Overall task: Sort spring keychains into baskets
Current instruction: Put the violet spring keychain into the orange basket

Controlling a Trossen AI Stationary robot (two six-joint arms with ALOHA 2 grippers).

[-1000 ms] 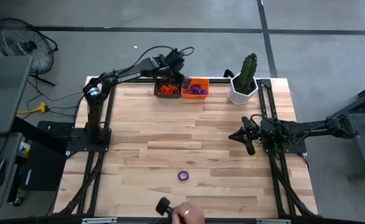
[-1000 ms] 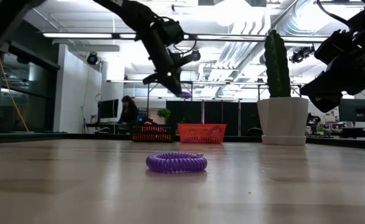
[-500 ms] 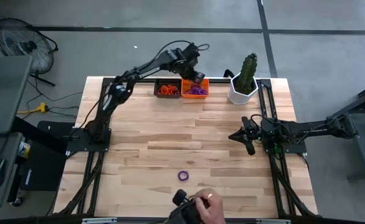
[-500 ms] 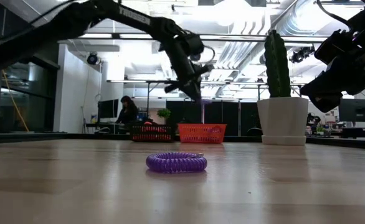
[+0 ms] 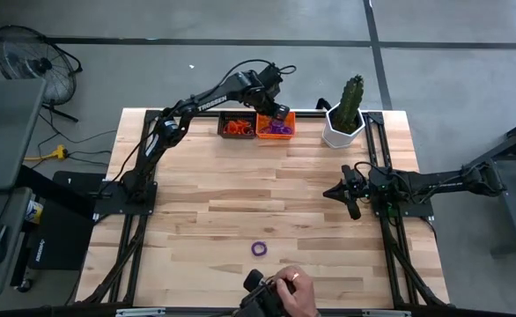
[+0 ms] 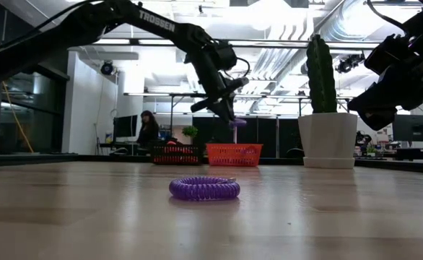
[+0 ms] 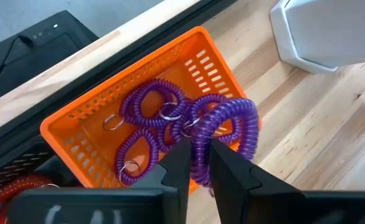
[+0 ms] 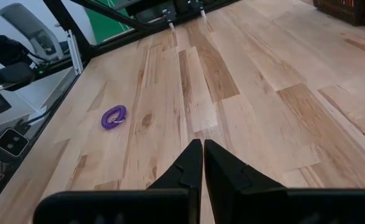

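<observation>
My left gripper (image 5: 281, 113) (image 7: 199, 146) is above the bright orange basket (image 5: 277, 127) (image 7: 95, 118) at the table's far edge, shut on a purple spring keychain (image 7: 232, 121) (image 6: 237, 123). Several purple keychains (image 7: 151, 115) lie in that basket. Beside it the black basket (image 5: 235, 127) (image 6: 175, 154) holds orange keychains (image 7: 17, 186). One more purple keychain (image 5: 259, 249) (image 6: 204, 189) (image 8: 114, 116) lies flat on the table near its near edge. My right gripper (image 5: 353, 195) (image 8: 202, 155) waits shut above the table's right side. My left gripper pinches the purple keychain's coil (image 7: 200, 134) between its two fingers, coming from above and pointing down. The rest of the loop (image 7: 248, 127) stands out past the fingertips. The keychain is lifted clear and hangs over the orange basket.
A white hexagonal pot (image 5: 342, 134) (image 6: 328, 141) with a cactus (image 5: 351, 95) stands right of the baskets. A person's hand (image 5: 286, 289) holding a dark object reaches in at the near edge. Bare wood lies between the baskets and the lone keychain.
My left gripper has carried the purple keychain from over the black basket toward the table's right, to over the orange basket, then sunk slightly. The person's hand at the near edge has shifted right and farther onto the table.
</observation>
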